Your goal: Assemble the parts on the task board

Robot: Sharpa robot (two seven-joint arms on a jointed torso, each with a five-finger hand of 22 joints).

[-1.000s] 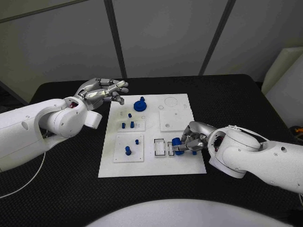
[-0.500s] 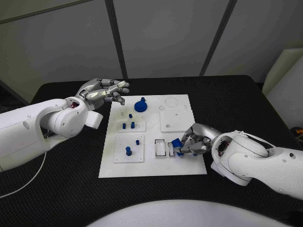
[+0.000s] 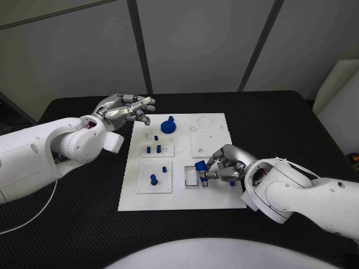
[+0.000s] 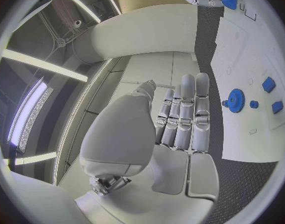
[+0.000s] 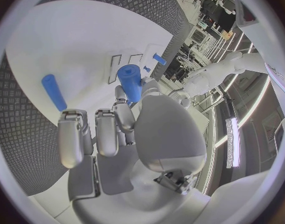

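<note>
The white task board [image 3: 179,199] lies in the middle of the black table. My right hand [image 3: 225,166] hovers over its near right part and pinches a short blue cylinder [image 3: 201,166], seen between thumb and finger as the cylinder [image 5: 131,82] in the right wrist view. A blue peg stands upright on the board [image 5: 74,45] beside that hand. My left hand [image 3: 128,108] hangs off the board's far left corner and holds nothing, fingers straight in the left wrist view [image 4: 182,119]. A blue gear [image 3: 169,125] stands at the board's far middle.
Small blue pegs [image 3: 153,149] stand in the left inset plates, with another peg [image 3: 153,179] nearer me. Two narrow slots [image 3: 190,176] sit just left of my right hand. The gear [image 4: 234,100] and pegs also show past my left fingers. Black table surrounds the board.
My right hand has drawn up and to the left over the slots, carrying the blue cylinder with it. The left hand has barely moved.
</note>
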